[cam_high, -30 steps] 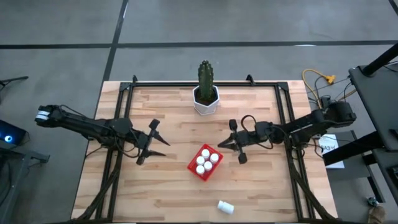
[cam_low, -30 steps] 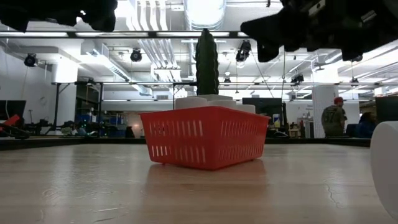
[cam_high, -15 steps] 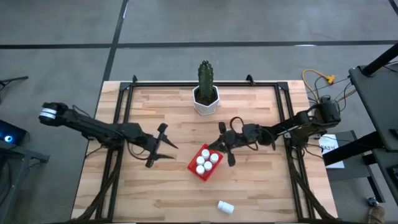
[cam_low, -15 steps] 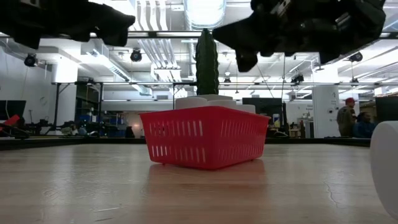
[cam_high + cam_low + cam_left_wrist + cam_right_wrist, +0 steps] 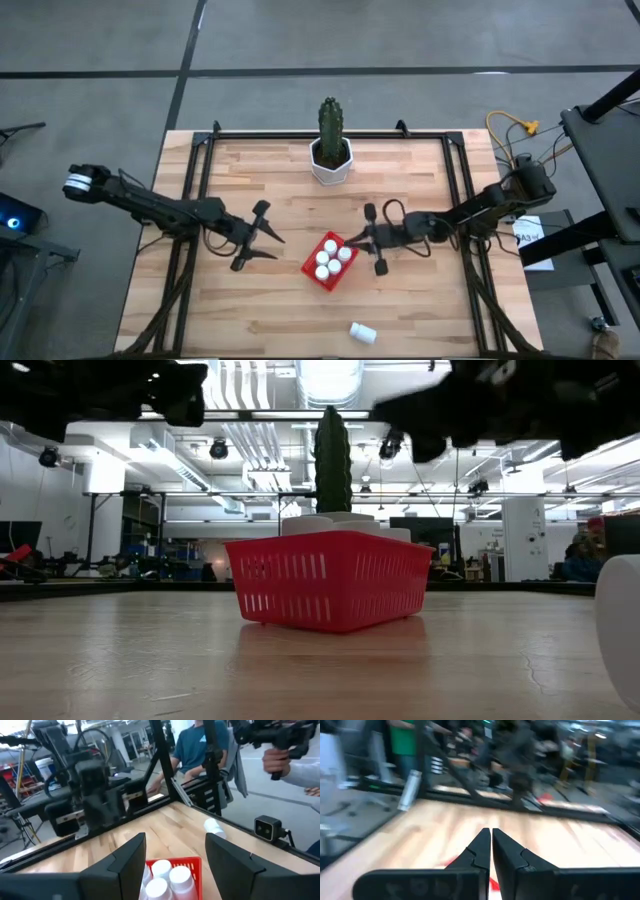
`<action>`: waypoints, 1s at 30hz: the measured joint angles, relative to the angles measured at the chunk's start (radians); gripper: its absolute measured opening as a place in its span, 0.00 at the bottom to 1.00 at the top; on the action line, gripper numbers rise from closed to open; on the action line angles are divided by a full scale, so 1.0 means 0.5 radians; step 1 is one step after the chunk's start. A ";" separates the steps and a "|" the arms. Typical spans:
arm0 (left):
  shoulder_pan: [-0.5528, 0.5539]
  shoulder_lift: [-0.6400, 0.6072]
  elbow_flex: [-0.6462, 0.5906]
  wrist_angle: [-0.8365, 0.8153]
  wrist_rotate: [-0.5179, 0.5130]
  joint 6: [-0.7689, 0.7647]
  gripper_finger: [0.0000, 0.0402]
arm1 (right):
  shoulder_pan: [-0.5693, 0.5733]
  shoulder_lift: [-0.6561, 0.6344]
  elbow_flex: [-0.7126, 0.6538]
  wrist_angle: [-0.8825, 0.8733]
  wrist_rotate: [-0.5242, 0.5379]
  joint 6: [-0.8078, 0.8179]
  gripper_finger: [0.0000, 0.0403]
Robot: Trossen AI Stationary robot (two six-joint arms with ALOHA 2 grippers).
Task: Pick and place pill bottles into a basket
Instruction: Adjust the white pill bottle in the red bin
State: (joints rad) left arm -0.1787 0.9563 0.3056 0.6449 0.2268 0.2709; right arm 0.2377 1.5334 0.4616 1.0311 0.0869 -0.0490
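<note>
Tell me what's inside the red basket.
Five white pill bottles stand upright in the basket. Its floor beneath them is covered. A sixth bottle lies outside on the table.

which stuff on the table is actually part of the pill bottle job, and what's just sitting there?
Part of the job:
- red basket, five white pill bottles standing inside
- loose pill bottle lying near the table's front edge
- left gripper, jaws open, empty
- right gripper, jaws shut, empty

Just lying about:
- cactus in white pot at the back edge
</note>
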 joint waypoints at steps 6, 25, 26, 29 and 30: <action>0.000 -0.283 -0.203 -0.010 -0.215 -0.035 0.47 | 0.007 -0.090 -0.164 0.103 0.082 0.041 0.02; 0.002 -0.653 -0.282 -0.486 -0.491 -0.268 0.47 | 0.014 -0.476 -0.549 0.220 0.242 0.047 0.02; 0.001 -0.651 -0.283 -0.494 -0.491 -0.269 0.47 | 0.014 -0.476 -0.550 0.218 0.242 0.047 0.02; 0.001 -0.634 -0.283 -0.487 -0.491 -0.269 0.47 | 0.014 -0.461 -0.543 0.215 0.242 0.057 0.02; 0.002 -0.625 -0.283 -0.488 -0.491 -0.269 0.47 | 0.014 -0.455 -0.538 0.205 0.242 0.078 0.02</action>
State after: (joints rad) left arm -0.1780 0.6436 0.1642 0.4010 -0.0189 0.1364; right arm 0.2447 1.3059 0.1928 1.1337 0.2077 -0.0100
